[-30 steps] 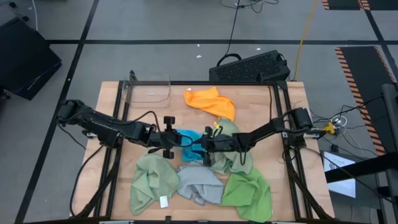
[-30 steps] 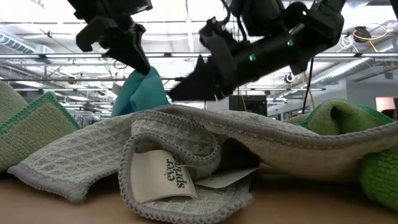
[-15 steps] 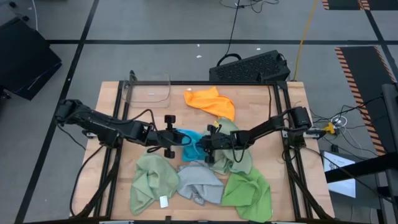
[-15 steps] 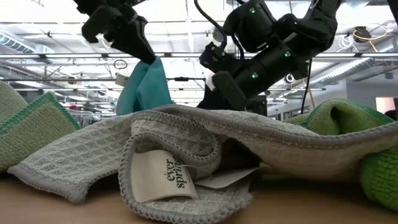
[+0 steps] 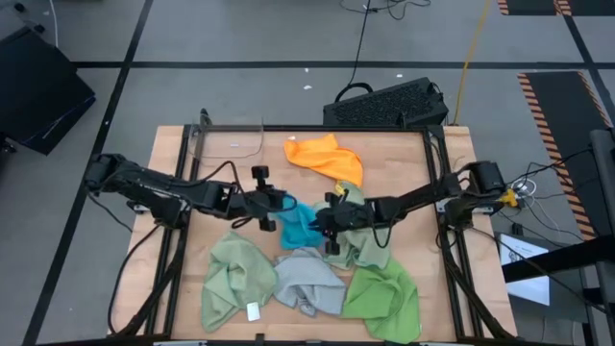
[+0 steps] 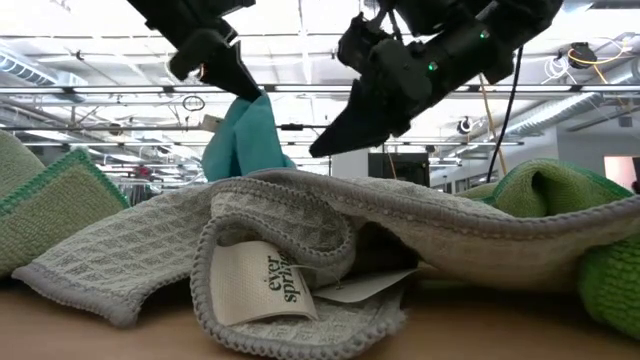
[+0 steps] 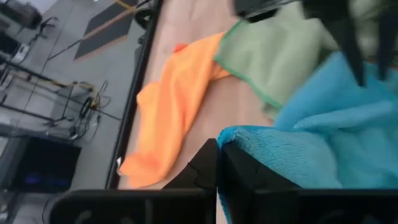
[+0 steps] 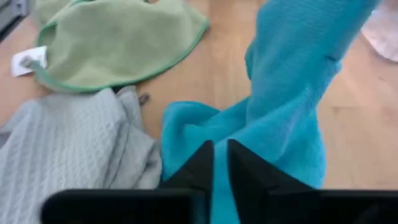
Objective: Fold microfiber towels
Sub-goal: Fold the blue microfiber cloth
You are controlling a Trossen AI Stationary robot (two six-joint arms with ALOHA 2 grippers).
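The bright blue towel (image 5: pixel 296 229) hangs at the middle of the table from my left gripper (image 5: pixel 273 204), which is shut on its top. The towel's lower part (image 8: pixel 186 130) rests on the table beside the grey towel (image 5: pixel 307 284). My right gripper (image 5: pixel 323 223) hovers just right of the blue towel. Its fingers are closed to a narrow slit and taper to a point in the low view (image 6: pixel 318 150). Orange (image 5: pixel 327 159), two sage green (image 5: pixel 235 279) (image 5: pixel 360 240) and bright green (image 5: pixel 384 298) towels lie crumpled around. My left gripper pinches the blue towel's upper edge (image 6: pixel 248 100) between its two fingers, slanting down from the table's left. The towel hangs below the fingers in loose folds, its lower end on the table. My right gripper is shut; I cannot tell whether it touches the blue towel.
A clear plastic container (image 5: pixel 231 139) stands at the far left corner. A black case (image 5: pixel 389 104) lies beyond the far edge. Bare wood (image 5: pixel 240 178) shows at the far left and along the right edge.
My left gripper has risen and gone a little toward the far right, drawing the blue towel's top higher while its lower end stays down. My right gripper dipped behind the grey towel, shut, and has come up again.
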